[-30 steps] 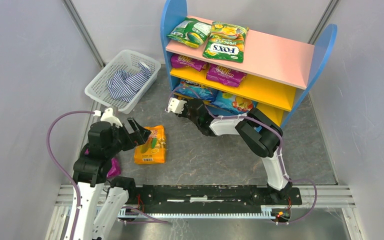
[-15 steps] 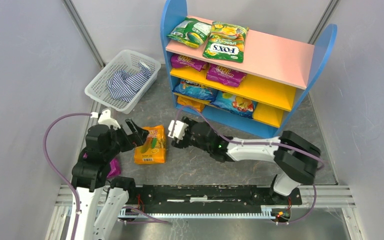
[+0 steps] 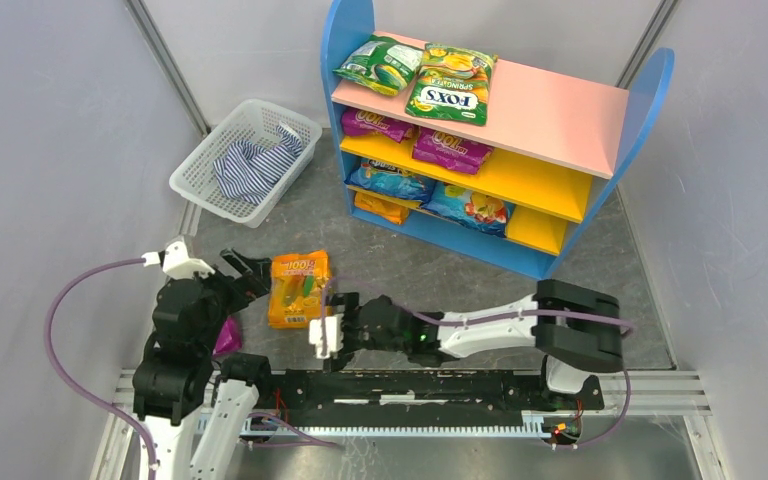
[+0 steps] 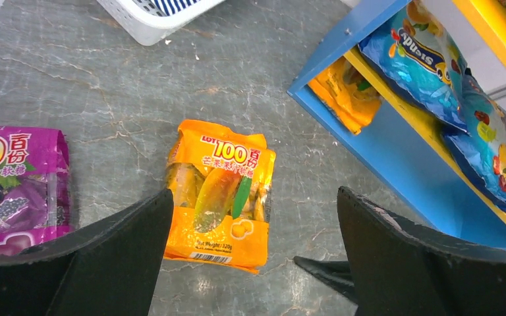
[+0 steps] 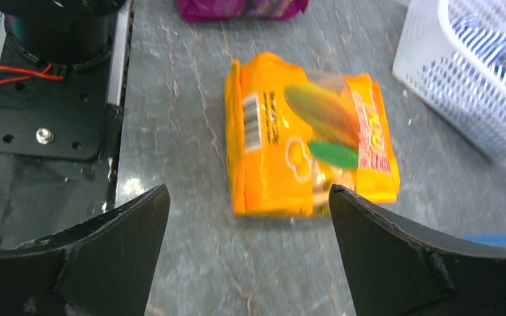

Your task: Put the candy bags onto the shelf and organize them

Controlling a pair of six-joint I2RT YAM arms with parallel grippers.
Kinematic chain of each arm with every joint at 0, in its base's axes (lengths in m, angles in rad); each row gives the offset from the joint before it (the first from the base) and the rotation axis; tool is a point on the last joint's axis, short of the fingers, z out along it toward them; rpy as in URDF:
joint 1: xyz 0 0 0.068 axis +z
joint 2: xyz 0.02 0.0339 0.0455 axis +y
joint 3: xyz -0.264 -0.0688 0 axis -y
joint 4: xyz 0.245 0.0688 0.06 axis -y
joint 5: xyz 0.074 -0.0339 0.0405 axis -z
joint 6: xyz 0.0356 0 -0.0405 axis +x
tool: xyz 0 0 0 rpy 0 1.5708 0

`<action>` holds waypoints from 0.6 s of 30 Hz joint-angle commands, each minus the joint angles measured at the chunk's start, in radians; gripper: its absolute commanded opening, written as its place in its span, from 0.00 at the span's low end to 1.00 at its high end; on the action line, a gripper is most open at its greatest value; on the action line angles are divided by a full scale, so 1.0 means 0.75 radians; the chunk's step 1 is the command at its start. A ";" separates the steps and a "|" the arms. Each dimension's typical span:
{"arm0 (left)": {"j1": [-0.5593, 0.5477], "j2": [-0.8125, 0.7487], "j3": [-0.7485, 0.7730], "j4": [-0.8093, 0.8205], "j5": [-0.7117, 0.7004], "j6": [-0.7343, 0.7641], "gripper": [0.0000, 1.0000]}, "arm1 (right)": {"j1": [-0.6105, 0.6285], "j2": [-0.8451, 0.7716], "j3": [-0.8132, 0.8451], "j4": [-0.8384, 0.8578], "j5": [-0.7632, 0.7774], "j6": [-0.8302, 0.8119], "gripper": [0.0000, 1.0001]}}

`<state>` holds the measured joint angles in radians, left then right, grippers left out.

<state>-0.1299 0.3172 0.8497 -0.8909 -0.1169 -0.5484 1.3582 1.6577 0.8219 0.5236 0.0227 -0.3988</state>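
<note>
An orange candy bag point(image 3: 298, 290) point(image 4: 217, 197) point(image 5: 309, 155) lies flat on the grey table. My left gripper point(image 3: 245, 268) point(image 4: 255, 197) hovers open just left of it, holding nothing. My right gripper point(image 3: 324, 335) point(image 5: 248, 191) is open and empty, low by the near rail, pointing at the same bag. A purple candy bag point(image 3: 227, 337) point(image 4: 13, 184) lies beside the left arm, partly hidden. The shelf point(image 3: 560, 110) holds a green bag point(image 3: 380, 62) and the FOX'S bag point(image 3: 450, 85) on top, purple bags point(image 3: 450, 148) on the yellow board, and blue bags on a lower yellow board and an orange bag point(image 3: 380, 207) on the base.
A white mesh basket point(image 3: 245, 160) point(image 5: 474, 79) with a striped cloth point(image 3: 255, 165) stands left of the shelf. The black mounting rail point(image 3: 410, 385) runs along the near edge. Grey walls close in on both sides.
My right arm has pulled back from the shelf's bottom tier to the near rail and its jaws have opened wide; an orange bag stays on that tier. The left arm drew back slightly.
</note>
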 commanded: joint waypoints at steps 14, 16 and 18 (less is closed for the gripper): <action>0.010 -0.083 0.031 -0.006 -0.062 -0.046 1.00 | 0.098 0.500 0.469 0.046 0.172 -0.423 0.94; 0.010 -0.075 0.033 -0.002 -0.053 -0.040 1.00 | 0.098 0.540 0.496 0.044 0.221 -0.426 0.85; 0.009 -0.067 0.031 -0.001 -0.045 -0.036 1.00 | 0.097 0.565 0.503 0.055 0.262 -0.427 0.83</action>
<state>-0.1303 0.2600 0.8513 -0.9119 -0.1677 -0.5701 1.4311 2.0491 1.1492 0.5224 0.1455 -0.6945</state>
